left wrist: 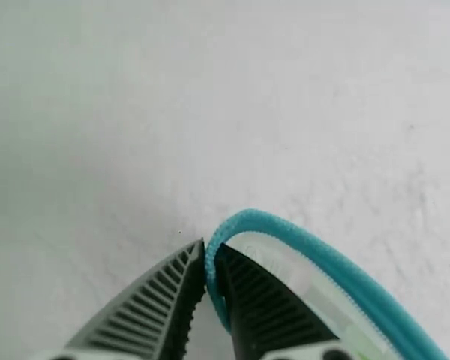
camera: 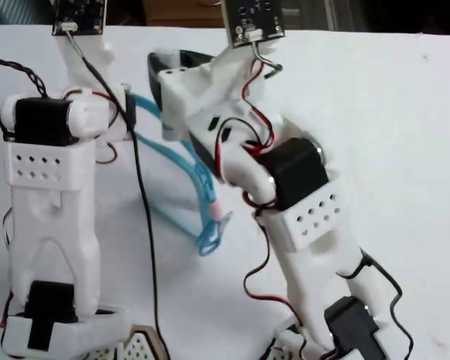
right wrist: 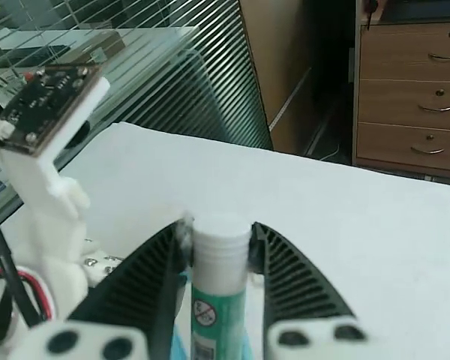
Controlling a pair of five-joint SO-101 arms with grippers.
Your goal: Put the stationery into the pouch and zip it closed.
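Observation:
A clear pouch with a blue zip edge (camera: 186, 159) lies on the white table between the two arms, a pale pink pull (camera: 218, 211) near its lower end. My left gripper (camera: 129, 112) is shut on the pouch's far corner; in the left wrist view its tips (left wrist: 210, 261) pinch the blue rim of the pouch (left wrist: 315, 251). My right gripper (camera: 169, 67) is raised over the pouch's far end. In the right wrist view the right gripper (right wrist: 219, 234) is shut on a green glue stick with a white cap (right wrist: 217, 289), held upright between the ribbed fingers.
A black cable (camera: 144, 217) runs down the table (camera: 390, 112) beside the pouch. Red and black wires hang off the right arm. Bare table stretches to the right. Beyond the table's far edge are wooden drawers (right wrist: 409, 82) and slatted blinds (right wrist: 172, 67).

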